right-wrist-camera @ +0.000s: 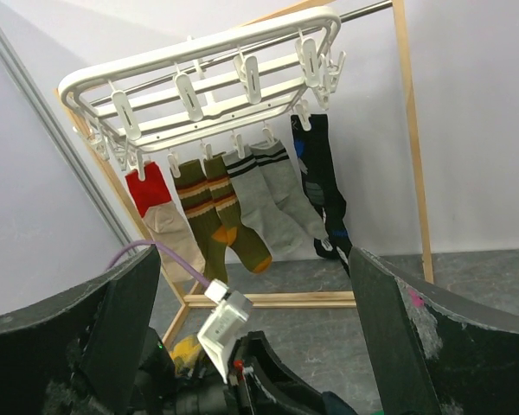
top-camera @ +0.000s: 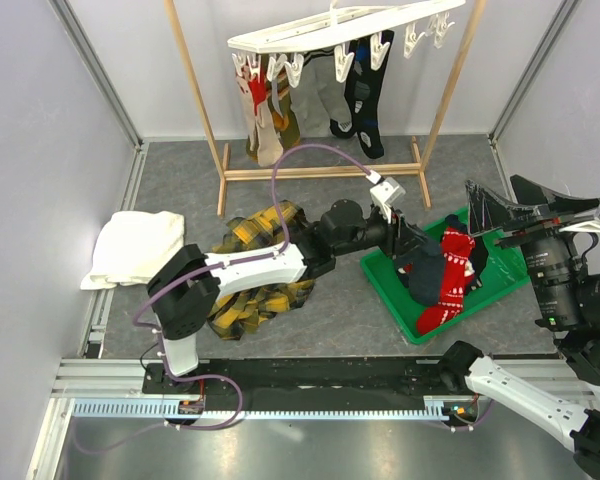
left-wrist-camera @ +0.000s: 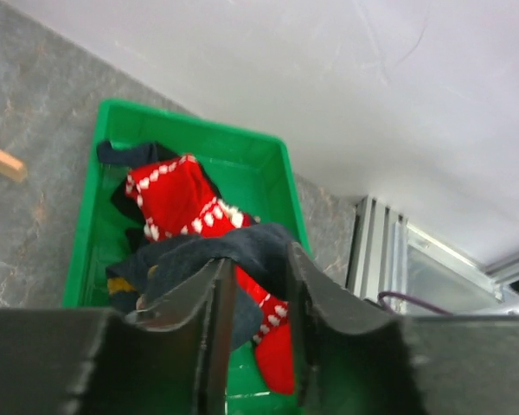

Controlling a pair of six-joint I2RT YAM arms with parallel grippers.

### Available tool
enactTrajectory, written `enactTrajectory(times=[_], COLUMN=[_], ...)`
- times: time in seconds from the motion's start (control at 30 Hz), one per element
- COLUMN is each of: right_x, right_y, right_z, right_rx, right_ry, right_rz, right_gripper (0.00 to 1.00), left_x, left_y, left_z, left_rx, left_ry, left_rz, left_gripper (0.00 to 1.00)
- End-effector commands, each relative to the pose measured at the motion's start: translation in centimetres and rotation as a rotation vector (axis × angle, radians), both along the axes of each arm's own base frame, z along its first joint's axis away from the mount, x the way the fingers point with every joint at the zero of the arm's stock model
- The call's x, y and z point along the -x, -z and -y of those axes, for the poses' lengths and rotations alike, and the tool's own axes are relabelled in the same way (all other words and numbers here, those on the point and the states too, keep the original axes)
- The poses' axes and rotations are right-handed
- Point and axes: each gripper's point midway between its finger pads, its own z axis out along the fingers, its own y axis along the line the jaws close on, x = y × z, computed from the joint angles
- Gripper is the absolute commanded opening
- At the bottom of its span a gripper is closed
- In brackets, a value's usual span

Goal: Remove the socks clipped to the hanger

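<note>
From above, the left gripper (top-camera: 412, 243) hangs over a green tray (top-camera: 388, 290) of red and navy socks (top-camera: 448, 278). More are clipped to the hanger (top-camera: 345, 25) behind. Left wrist: its jaws stand slightly parted, with a navy sock (left-wrist-camera: 242, 246) at the tips. Right wrist: the right gripper (right-wrist-camera: 253, 259) gapes wide and empty, facing the hanger and its pegged socks.

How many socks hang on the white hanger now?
6: one red-topped sock at the left, two olive socks, two grey socks, one black sock at the right; another may hide behind it.
</note>
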Motion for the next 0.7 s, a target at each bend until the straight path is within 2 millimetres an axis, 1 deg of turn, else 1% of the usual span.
enactTrajectory(times=[0.0, 0.03, 0.13, 0.17, 0.2, 0.23, 0.3, 0.33, 0.37, 0.4, 0.43, 0.47, 0.5, 0.57, 0.6, 0.67], right_x=[-0.6, -0.6, -0.8, -0.9, -0.9, -0.9, -0.9, -0.9, -0.9, -0.9, -0.9, -0.8, -1.0, -1.1, -1.2, -1.4], right_y=[0.6, 0.9, 2.0, 2.3, 2.5, 3.1, 3.6, 4.0, 4.2, 4.5, 5.0, 5.3, 6.1, 7.2, 7.8, 9.1], right_z=[-0.1, -0.2, -0.8, -0.9, -0.8, -0.9, -0.8, -0.7, -0.7, -0.6, -0.7, -0.7, -0.8, -1.0, -1.0, -1.4], right_rx=[0.011, 0.017, 0.032, 0.035, 0.029, 0.037, 0.035, 0.034, 0.031, 0.031, 0.031, 0.033, 0.043, 0.047, 0.051, 0.066], right_ry=[0.020, 0.016, 0.001, -0.001, -0.003, -0.004, 0.003, 0.003, 0.006, 0.007, 0.005, 0.002, 0.003, 0.004, 0.005, -0.001], right_rz=[-0.018, -0.030, -0.063, -0.076, -0.084, -0.106, -0.124, -0.139, -0.145, -0.151, -0.163, -0.169, -0.185, -0.218, -0.234, -0.278], right_gripper=[0.97, 0.98, 0.97, 0.98, 0.97, 0.97, 0.97, 0.97, 0.97, 0.97, 0.97, 0.97, 0.97, 0.97, 0.97, 0.97], left_x=[0.8, 1.0, 1.4, 1.4, 1.3, 1.1, 1.1, 1.2, 1.3, 1.5, 1.7, 1.8, 2.2, 2.3, 2.7, 2.9], left_y=[1.6, 2.0, 2.6, 2.3, 3.0, 3.1, 3.6, 4.1, 3.8, 4.6, 4.7, 4.0, 4.8, 4.7, 4.3, 4.1], left_z=[0.9, 0.8, 0.3, 0.0, -0.4, -0.7, -1.3, -1.6, -1.9, -2.3, -2.6, -3.1, -3.7, -4.7, -5.5, -6.6], left_rx=[-0.006, -0.017, -0.047, -0.054, -0.085, -0.103, -0.145, -0.163, -0.165, -0.189, -0.196, -0.187, -0.206, -0.217, -0.215, -0.234], left_ry=[0.046, 0.054, 0.065, 0.060, 0.045, 0.034, 0.024, 0.021, 0.021, 0.023, 0.026, 0.019, 0.018, 0.007, 0.003, -0.008], left_rz=[-0.041, -0.046, -0.045, -0.030, -0.036, -0.033, -0.022, -0.024, -0.013, -0.022, -0.014, -0.004, -0.010, 0.006, 0.018, 0.038], left_gripper=[0.63, 0.66, 0.68, 0.69, 0.71, 0.72, 0.73, 0.73, 0.73, 0.73, 0.73, 0.73, 0.73, 0.73, 0.73, 0.73])
